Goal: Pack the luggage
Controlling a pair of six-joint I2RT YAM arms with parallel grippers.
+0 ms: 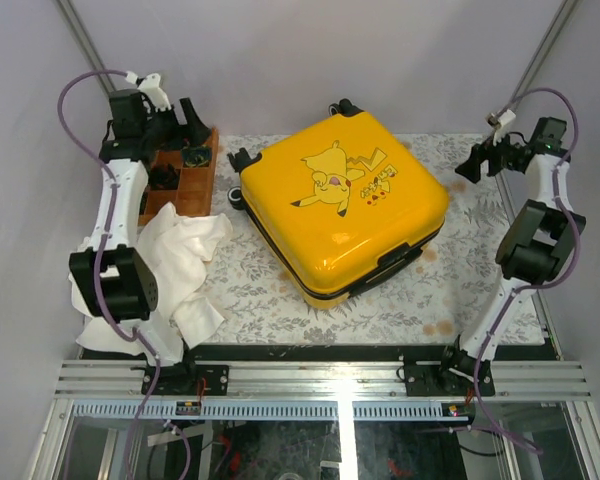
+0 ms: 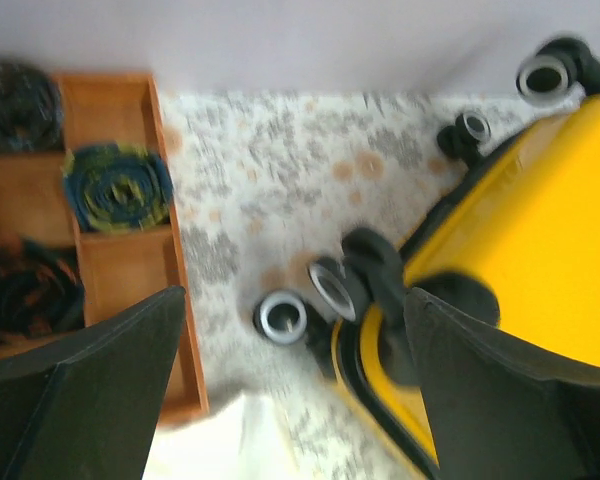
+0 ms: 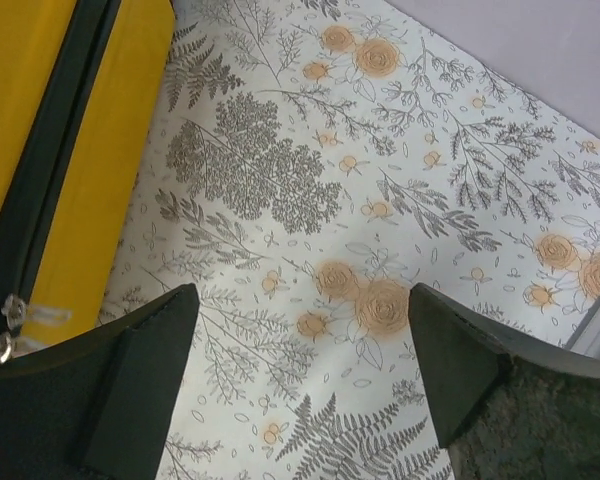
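The luggage (image 1: 345, 205) is lying shut, flat in the middle of the table (image 1: 250, 290). The left gripper (image 2: 292, 320) and right gripper (image 3: 302, 310) are hovering beside it, jaws spread wide, holding nothing.

luggage (image 1: 345, 205): glossy hard plastic | tray (image 1: 194, 196): matt wood | white cloth (image 1: 175, 265): soft creased fabric

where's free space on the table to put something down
Bare tablecloth lies right of the suitcase and in a narrower strip along its near side. The left is crowded: compartment tray, white cloth and the suitcase wheels sit close together.
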